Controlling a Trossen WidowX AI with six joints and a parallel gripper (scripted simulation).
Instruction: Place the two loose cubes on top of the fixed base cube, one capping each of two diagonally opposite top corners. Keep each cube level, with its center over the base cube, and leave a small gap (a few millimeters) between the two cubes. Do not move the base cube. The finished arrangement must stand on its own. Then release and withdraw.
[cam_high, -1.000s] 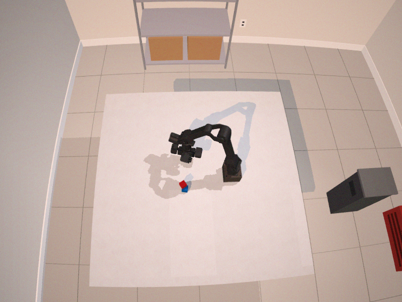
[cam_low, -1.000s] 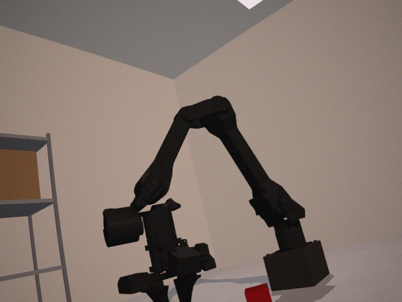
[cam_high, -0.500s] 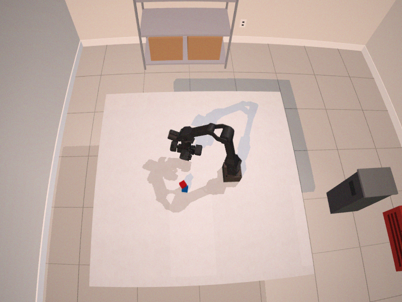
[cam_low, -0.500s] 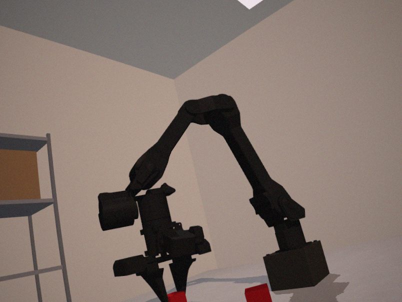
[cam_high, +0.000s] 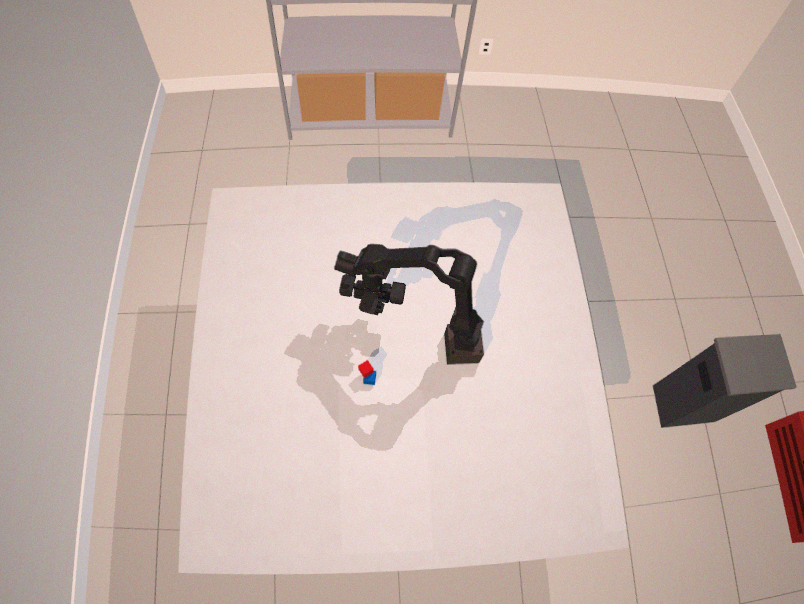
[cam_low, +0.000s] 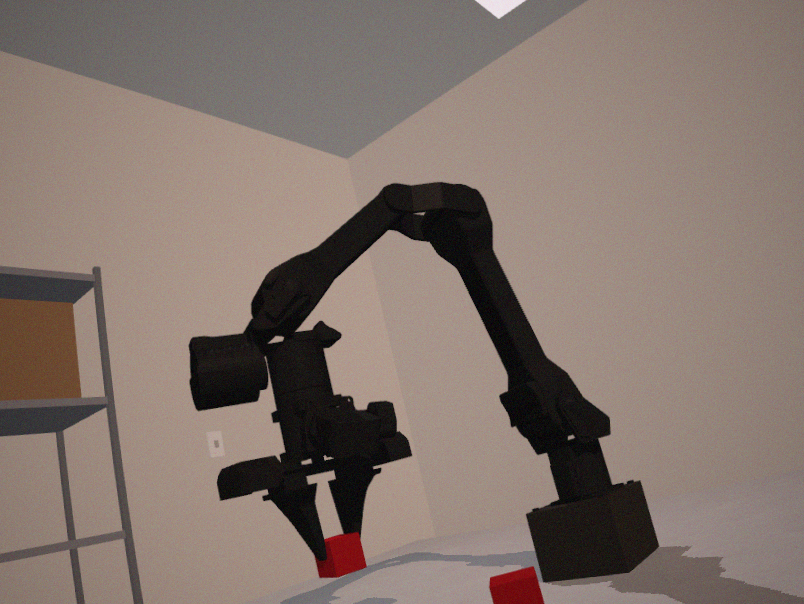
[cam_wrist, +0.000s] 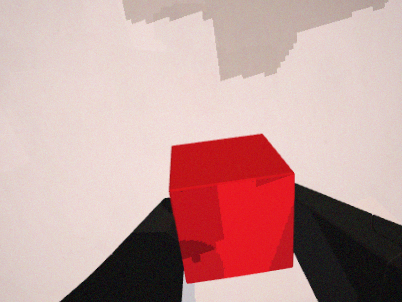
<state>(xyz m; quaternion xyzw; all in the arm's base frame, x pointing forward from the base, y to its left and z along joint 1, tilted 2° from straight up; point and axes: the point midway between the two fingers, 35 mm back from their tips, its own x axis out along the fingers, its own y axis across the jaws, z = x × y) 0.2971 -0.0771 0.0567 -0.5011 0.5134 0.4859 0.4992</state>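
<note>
My gripper (cam_high: 372, 306) (cam_low: 335, 543) (cam_wrist: 233, 246) is shut on a red cube (cam_low: 341, 556) (cam_wrist: 229, 210) and holds it level above the white table top (cam_high: 259, 468). In the top view the gripper body hides this cube. A second red cube (cam_high: 365, 367) (cam_low: 516, 586) sits on one corner of the blue base cube (cam_high: 370, 379), in front of and a little left of the gripper in the top view. The base cube itself is below the edge of the exterior view.
The arm's black base block (cam_high: 463, 344) (cam_low: 591, 533) stands on the table to the right of the cubes. A grey shelf rack (cam_high: 370, 65) (cam_low: 103, 416) stands at the back wall. A dark box (cam_high: 721, 380) and a red crate (cam_high: 789, 468) lie on the floor at the right.
</note>
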